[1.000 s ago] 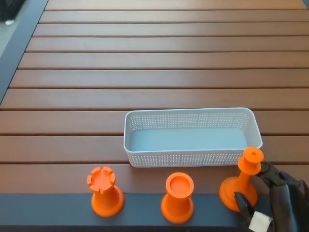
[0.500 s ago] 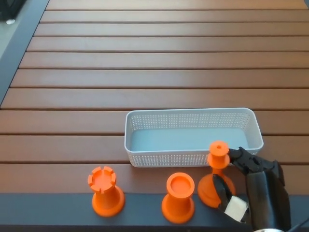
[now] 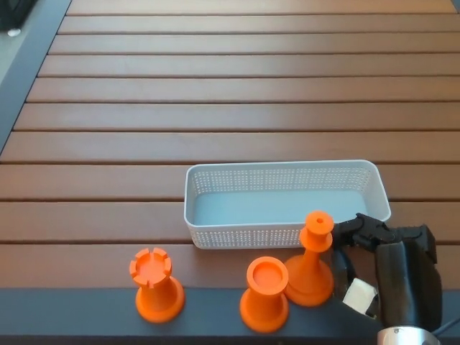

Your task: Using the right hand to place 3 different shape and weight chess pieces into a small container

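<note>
Three orange chess pieces stand along the table's near edge. A rook (image 3: 154,284) with a notched top is at the left, and a wide-topped piece (image 3: 265,293) is in the middle. A flat-topped pawn (image 3: 311,260) stands just right of the middle piece. My right hand (image 3: 381,262) comes in from the lower right. Its fingers (image 3: 350,228) press the pawn's neck from the right and its thumb sits by the base. The white perforated container (image 3: 215,236) lies empty just behind the pieces. My left hand does not show.
The brown slatted tabletop (image 3: 230,108) stretches far behind the container. A dark strip (image 3: 86,316) runs along the near edge under the pieces. Another dark border (image 3: 29,57) runs up the left side.
My right hand has carried the pawn leftward along the near edge, from the container's right end to right beside the middle piece. The rook and middle piece have not moved.
</note>
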Controlling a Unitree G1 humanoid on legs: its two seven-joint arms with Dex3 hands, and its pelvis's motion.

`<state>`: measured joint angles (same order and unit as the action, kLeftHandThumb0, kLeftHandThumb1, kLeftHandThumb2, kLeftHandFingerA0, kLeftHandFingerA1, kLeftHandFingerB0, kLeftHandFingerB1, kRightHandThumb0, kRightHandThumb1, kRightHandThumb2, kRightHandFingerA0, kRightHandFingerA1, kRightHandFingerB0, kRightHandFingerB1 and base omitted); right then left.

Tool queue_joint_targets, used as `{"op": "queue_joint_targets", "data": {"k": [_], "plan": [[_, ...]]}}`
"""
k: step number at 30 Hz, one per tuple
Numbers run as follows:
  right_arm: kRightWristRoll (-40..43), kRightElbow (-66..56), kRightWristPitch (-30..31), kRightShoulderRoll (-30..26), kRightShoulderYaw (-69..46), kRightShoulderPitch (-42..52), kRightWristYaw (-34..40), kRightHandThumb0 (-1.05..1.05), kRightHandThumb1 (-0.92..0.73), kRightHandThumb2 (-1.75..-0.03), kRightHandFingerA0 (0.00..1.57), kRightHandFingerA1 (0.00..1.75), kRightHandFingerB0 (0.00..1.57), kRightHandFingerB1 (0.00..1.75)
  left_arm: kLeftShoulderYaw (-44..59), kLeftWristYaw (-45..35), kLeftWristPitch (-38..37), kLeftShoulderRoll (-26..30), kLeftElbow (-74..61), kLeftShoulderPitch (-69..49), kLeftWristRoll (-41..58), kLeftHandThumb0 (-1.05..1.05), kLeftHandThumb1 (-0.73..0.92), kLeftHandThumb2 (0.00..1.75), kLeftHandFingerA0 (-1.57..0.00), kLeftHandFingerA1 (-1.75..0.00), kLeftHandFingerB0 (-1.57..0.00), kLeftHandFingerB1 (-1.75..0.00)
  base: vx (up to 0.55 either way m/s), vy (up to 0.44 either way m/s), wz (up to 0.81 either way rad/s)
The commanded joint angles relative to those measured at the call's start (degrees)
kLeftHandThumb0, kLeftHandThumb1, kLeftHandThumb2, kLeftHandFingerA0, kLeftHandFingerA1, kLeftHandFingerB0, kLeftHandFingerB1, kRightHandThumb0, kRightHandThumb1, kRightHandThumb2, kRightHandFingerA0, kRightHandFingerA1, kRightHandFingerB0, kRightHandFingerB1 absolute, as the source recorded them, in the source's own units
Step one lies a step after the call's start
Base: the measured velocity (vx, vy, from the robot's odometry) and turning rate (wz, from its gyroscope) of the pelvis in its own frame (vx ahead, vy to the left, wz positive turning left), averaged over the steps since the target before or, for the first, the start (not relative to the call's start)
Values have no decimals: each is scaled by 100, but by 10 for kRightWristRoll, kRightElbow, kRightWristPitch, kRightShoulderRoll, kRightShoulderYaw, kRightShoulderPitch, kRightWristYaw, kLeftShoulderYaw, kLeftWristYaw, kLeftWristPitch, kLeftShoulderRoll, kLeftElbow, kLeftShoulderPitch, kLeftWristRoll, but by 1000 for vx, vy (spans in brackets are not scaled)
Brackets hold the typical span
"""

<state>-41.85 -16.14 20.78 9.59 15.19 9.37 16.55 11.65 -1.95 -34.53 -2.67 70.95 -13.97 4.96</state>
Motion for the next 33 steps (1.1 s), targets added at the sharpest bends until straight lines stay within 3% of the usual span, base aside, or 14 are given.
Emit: {"op": "queue_joint_targets", "data": {"k": [1,2,7,8,10,11,12,13,14,15,20,21,25,33], "plan": [[-15,9,2,-6,11,-5,20,-23,-55,-109,96,151,90,124,0,-35,-7,-16,8,-11,4,-22,18,153,-152,-122,-145,-114,0,0,0],[-13,3,5,-4,16,-2,17,-23,-53,-113,101,143,91,125,-9,-20,-10,-14,10,-11,-9,-22,12,159,-153,-120,-148,-114,0,0,0],[-6,-11,15,-4,31,4,-6,-23,-56,-112,98,147,91,122,-18,-9,-18,-9,10,-14,-17,-21,12,160,-154,-119,-148,-113,0,0,0],[-5,-14,17,-6,34,5,-10,-26,-63,-94,94,151,88,100,-20,-6,-16,-8,10,-14,-19,-24,14,158,-155,-121,-148,-114,0,0,0],[-5,-17,20,-7,37,6,-15,-26,-63,-94,94,151,88,100,-23,-1,-13,-7,10,-15,-20,-24,14,158,-155,-121,-148,-114,0,0,0],[-8,-21,19,-17,43,10,-25,-29,-78,-69,98,137,73,58,-17,-15,-19,-8,12,-17,-11,-21,10,161,-154,-120,-150,-111,0,0,0],[-9,-23,19,-21,45,11,-27,-29,-78,-69,98,137,73,58,-15,-19,-20,-9,13,-18,-8,-21,10,161,-154,-120,-150,-111,0,0,0],[-15,-26,30,-31,47,9,-43,-36,-74,-62,87,112,53,42,-5,-42,-17,-10,15,-17,7,-22,9,156,-154,-121,-151,-110,0,0,0],[-16,-27,34,-34,48,8,-47,-36,-74,-62,87,112,53,42,-2,-48,-16,-11,16,-17,12,-22,9,156,-154,-121,-151,-110,0,0,0],[-19,-28,43,-42,46,6,-55,-34,-64,-63,63,85,35,41,-7,-31,-9,-10,16,-16,3,-19,13,154,-153,-124,-149,-116,0,0,0],[-33,-30,67,-61,51,1,-71,-39,-62,-65,45,69,29,39,-13,-14,-7,-7,14,-16,-8,-16,15,152,-152,-125,-147,-119,0,0,0],[-37,-30,69,-65,52,1,-73,-43,-61,-67,27,72,29,45,-17,-10,-10,-6,15,-17,-13,-15,15,154,-150,-128,-147,-120,0,0,0],[-41,-33,72,-73,59,4,-77,-46,-61,-66,20,65,31,46,-27,-3,-15,-2,16,-18,-22,-18,13,155,-149,-131,-147,-118,0,0,0],[-42,-54,89,-71,78,9,-94,-40,-60,-64,19,57,33,42,-40,8,-13,-2,15,-16,-24,-21,11,158,-152,-127,-148,-114,0,0,0]]}}
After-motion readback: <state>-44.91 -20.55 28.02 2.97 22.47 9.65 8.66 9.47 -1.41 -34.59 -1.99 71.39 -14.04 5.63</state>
